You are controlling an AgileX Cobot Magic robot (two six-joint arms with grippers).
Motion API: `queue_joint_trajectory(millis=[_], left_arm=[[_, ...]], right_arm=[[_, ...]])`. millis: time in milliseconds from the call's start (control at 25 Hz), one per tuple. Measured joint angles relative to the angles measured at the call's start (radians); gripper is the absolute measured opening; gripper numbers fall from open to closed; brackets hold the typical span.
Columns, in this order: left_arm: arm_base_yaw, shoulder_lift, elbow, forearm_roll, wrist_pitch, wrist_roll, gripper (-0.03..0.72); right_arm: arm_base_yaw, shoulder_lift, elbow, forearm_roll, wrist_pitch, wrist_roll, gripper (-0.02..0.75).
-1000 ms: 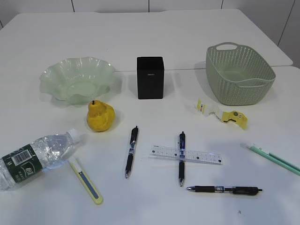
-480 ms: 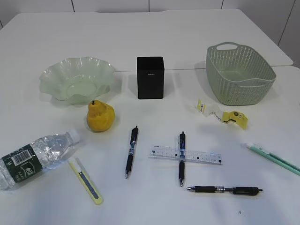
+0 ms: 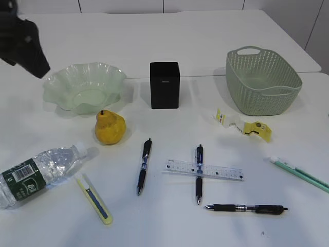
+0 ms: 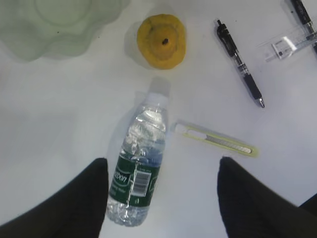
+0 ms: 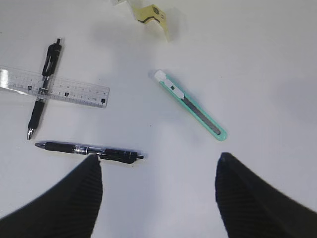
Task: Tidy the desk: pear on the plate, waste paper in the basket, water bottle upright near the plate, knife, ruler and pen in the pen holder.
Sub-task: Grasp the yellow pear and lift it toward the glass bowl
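Note:
A yellow pear (image 3: 109, 127) stands in front of the green glass plate (image 3: 85, 87). The water bottle (image 3: 36, 172) lies on its side at the left, a yellow knife (image 3: 95, 198) beside it. The ruler (image 3: 204, 170) lies across one pen (image 3: 199, 174); two more pens (image 3: 144, 165) (image 3: 247, 208) lie nearby. Waste paper (image 3: 244, 125) sits before the basket (image 3: 262, 81). The black pen holder (image 3: 165, 85) stands mid-table. My left gripper (image 4: 162, 163) hangs open high above the bottle (image 4: 138, 168). My right gripper (image 5: 158, 157) is open above bare table.
A green knife (image 3: 300, 174) lies at the right edge, seen from above as the green knife (image 5: 190, 104). A dark part of the left arm (image 3: 23, 43) shows at the top left, up in the air to the left of the plate. The table's back edge runs behind the basket.
A dark part of the left arm has come into the exterior view at the top left. The objects on the table have not moved.

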Motion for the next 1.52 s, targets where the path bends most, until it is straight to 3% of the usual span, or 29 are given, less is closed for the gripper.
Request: queue_joint_trajectory(millis=[560, 880, 1200, 1520], left_arm=[[-0.016, 0.345, -0.202, -0.013, -0.006, -0.009, 0.489], [-0.016, 0.447, -0.223, -0.034, -0.01, -0.011, 0.49], [-0.016, 0.513, -0.237, -0.101, -0.064, -0.011, 0.572], [-0.016, 0.572, -0.25, -0.111, -0.095, -0.011, 0.58]], right_arm=[[0.0, 0.0, 0.0, 0.002, 0.046, 0.002, 0.552], [0.0, 0.0, 0.0, 0.002, 0.061, 0.003, 0.552], [0.0, 0.0, 0.0, 0.002, 0.07, 0.007, 0.552], [0.0, 0.0, -0.002, 0.002, 0.072, 0.009, 0.552]])
